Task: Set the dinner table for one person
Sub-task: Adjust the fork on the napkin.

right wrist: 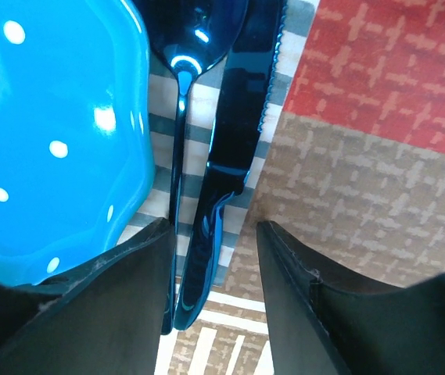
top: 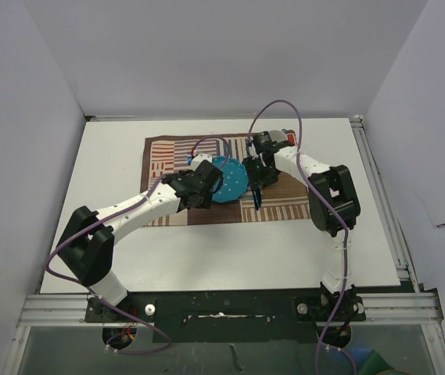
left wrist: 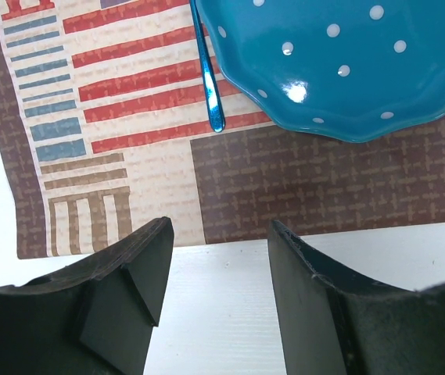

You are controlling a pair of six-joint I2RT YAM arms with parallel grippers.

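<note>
Two utensils right of plate (right wrist: 50,141), spoon (right wrist: 179,156) and knife (right wrist: 238,141): right wrist only | right gripper (right wrist: 213,226) apart, astride knife | left wrist: blue handle (left wrist: 209,78) left of plate, left gripper (left wrist: 218,234) apart

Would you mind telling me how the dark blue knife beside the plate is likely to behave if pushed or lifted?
The knife looks glossy, so it may slip when gripped. Flat and thin on the mat, it probably won't roll. With the spoon close alongside, a push would likely shift both.
</note>
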